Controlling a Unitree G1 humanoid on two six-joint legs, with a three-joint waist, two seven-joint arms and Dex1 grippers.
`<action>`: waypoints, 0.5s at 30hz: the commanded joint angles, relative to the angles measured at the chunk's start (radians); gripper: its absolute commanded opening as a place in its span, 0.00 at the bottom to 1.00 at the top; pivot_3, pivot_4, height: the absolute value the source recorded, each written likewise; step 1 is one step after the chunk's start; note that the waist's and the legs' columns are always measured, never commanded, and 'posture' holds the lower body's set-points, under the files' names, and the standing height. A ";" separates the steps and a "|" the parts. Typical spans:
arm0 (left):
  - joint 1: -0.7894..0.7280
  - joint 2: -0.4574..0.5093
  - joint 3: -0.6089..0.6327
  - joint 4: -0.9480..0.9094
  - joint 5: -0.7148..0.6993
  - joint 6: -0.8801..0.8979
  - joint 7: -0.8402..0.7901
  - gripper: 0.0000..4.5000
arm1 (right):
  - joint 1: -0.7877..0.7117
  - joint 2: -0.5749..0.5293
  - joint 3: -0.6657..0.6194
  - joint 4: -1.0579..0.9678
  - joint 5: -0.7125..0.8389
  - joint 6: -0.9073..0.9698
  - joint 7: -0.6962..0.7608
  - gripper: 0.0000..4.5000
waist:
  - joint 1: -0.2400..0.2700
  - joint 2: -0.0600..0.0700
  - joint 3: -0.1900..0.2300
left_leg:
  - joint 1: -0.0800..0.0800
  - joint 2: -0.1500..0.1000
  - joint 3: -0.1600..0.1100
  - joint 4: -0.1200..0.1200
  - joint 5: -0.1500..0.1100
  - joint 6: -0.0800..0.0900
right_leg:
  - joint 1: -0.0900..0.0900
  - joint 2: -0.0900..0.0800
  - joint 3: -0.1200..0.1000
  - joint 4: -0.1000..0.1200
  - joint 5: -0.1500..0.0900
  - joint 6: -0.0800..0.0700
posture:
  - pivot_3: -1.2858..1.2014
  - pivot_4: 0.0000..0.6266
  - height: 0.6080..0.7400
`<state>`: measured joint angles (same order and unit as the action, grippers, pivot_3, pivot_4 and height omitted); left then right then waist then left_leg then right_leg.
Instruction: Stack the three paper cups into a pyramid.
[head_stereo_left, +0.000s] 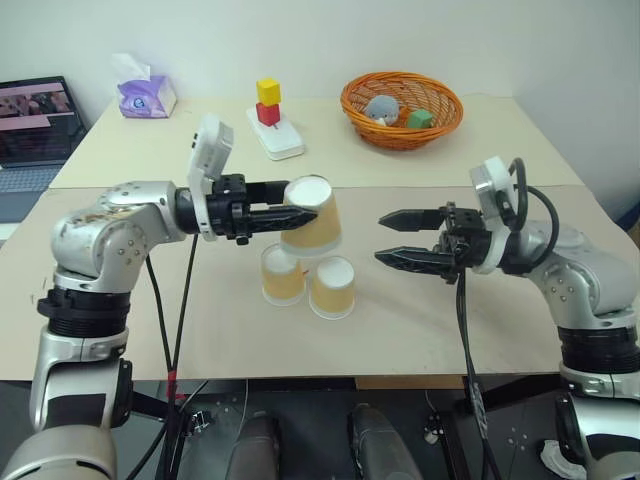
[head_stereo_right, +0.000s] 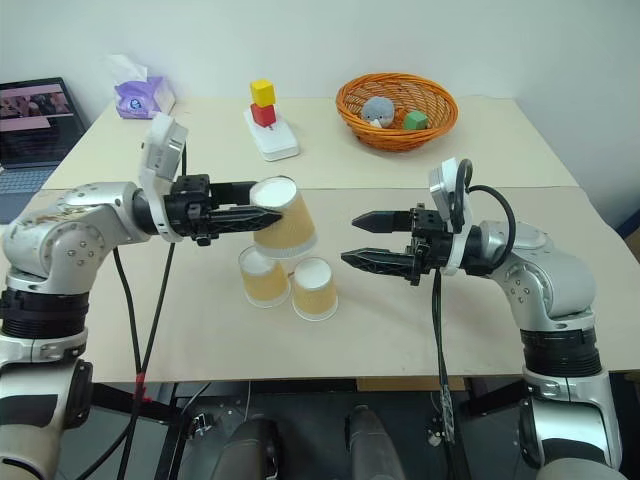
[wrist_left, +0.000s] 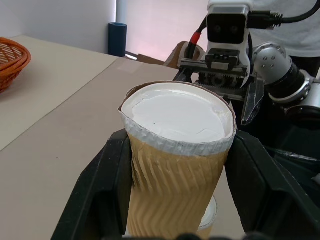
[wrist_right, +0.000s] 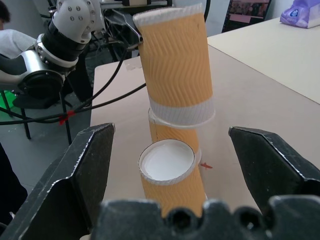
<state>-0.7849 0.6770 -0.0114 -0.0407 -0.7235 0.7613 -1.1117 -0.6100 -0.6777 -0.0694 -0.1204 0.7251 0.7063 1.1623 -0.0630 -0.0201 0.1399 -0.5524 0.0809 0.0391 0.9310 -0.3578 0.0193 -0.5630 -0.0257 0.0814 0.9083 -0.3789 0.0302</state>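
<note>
Two tan-orange paper cups (head_stereo_left: 283, 275) (head_stereo_left: 333, 288) stand upside down, side by side, on the near table. My left gripper (head_stereo_left: 298, 200) is shut on the third paper cup (head_stereo_left: 320, 232), which hangs tilted, white base up, just above and behind the pair. In the left wrist view this cup (wrist_left: 175, 165) sits between both black fingers (wrist_left: 100, 190). My right gripper (head_stereo_left: 398, 240) is open and level, right of the cups, with nothing between its fingers. In the right wrist view, the held cup (wrist_right: 175, 65) hovers over the two standing cups (wrist_right: 167, 172).
An orange wicker basket (head_stereo_left: 402, 108) with small toys sits at the back right. A red and yellow block tower (head_stereo_left: 268, 103) on a white base stands at the back middle. A tissue box (head_stereo_left: 145, 95) and a laptop (head_stereo_left: 35, 115) are at the far left.
</note>
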 joint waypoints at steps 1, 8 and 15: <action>-0.007 -0.004 -0.001 0.004 0.033 -0.047 -0.026 0.52 | -0.002 -0.014 -0.042 -0.042 0.026 -0.006 -0.010 0.95 | 0.000 0.000 0.000 | 0.000 0.000 0.000 0.000 0.000 0.000 | 0.000 0.000 0.000 0.000 0.000 0.000 | 0.52 0.24 0.38; -0.010 -0.017 0.009 0.005 0.028 -0.032 -0.034 0.52 | -0.001 -0.017 -0.042 -0.044 0.030 -0.006 -0.013 0.95 | 0.003 0.000 0.000 | 0.000 0.000 0.000 0.000 0.000 0.000 | 0.000 0.000 0.000 0.000 0.000 0.000 | 0.52 0.24 0.38; -0.029 -0.030 0.047 -0.021 -0.025 0.018 -0.007 0.52 | -0.007 -0.017 -0.039 -0.036 0.027 -0.010 -0.010 0.95 | 0.003 0.000 0.000 | 0.000 0.000 0.000 0.000 0.000 0.000 | 0.000 0.000 0.000 0.000 0.000 0.000 | 0.52 0.24 0.38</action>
<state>-0.7813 0.6428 -0.0059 -0.0255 -0.7146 0.7676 -1.1247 -0.6079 -0.6811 -0.0719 -0.1300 0.7298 0.7063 1.1510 -0.0603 -0.0201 0.1399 -0.5526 0.0808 0.0389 0.9310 -0.3578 0.0193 -0.5629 -0.0259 0.0814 0.9082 -0.3789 0.0302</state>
